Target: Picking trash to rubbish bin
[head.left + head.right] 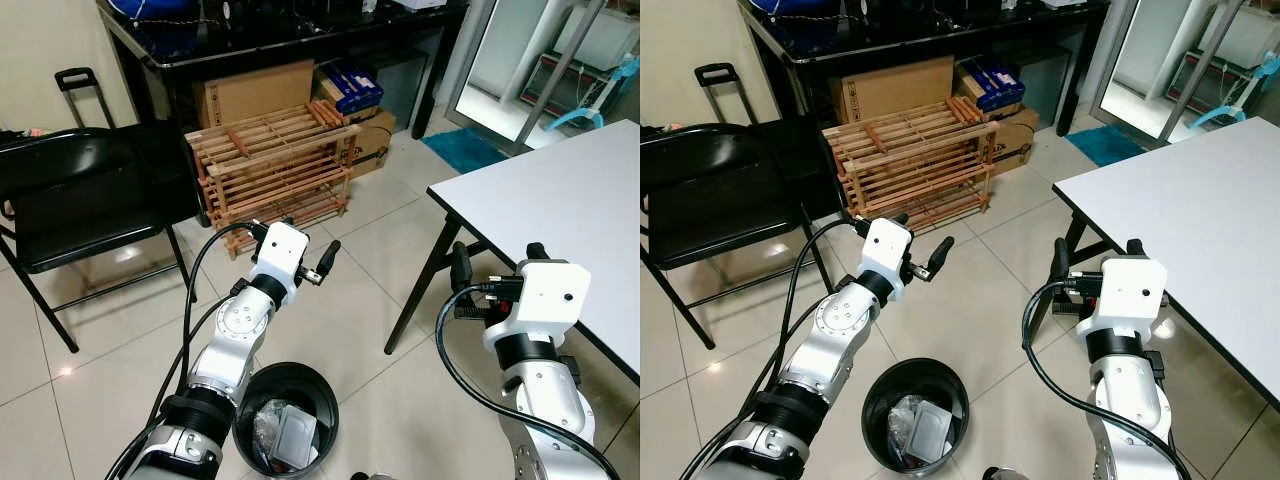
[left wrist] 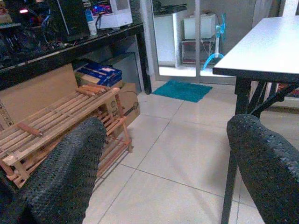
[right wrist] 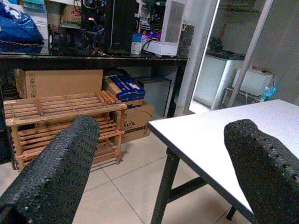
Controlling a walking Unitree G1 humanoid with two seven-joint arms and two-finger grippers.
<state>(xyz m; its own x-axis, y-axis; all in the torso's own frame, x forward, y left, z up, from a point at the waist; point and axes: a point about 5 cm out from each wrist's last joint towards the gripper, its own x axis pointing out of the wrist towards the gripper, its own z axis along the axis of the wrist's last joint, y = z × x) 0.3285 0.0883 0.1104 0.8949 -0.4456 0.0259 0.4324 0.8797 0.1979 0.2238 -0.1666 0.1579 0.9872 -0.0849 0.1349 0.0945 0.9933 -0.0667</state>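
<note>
While both arms are raised over the tiled floor (image 1: 330,330), neither holds anything. Left gripper (image 1: 300,262) up at mid-height in front of the wooden rack (image 1: 275,165), pointing toward it and the desk (image 1: 280,40); its wrist view shows the two black fingers (image 2: 65,172) spread wide with bare floor between them. Right gripper (image 1: 1095,262) lifted just beside the near corner of the white table (image 1: 560,200), above one black table leg (image 1: 420,300); fingers (image 3: 56,172) likewise parted, nothing between, the table edge visible through the gap. Bin (image 1: 285,415), round and black, sits on the floor below the left forearm, near the robot's feet. Inside it: trash (image 1: 285,435), a crumpled clear wrapper and a grey boxy piece, lying at the bottom. Black cables loop from each wrist down along the arms. Black folding chair (image 1: 70,200) stands at far left, a black handle (image 1: 80,85) behind it against the wall. Rack is slatted, several tiers, under the desk front; cardboard boxes (image 1: 250,95) behind it, a blue package (image 1: 348,88) on top of a box to its right. Teal mat (image 1: 470,150) lies by the glass door beyond the table. Computer gear on the desk, seen from both wrists.
</note>
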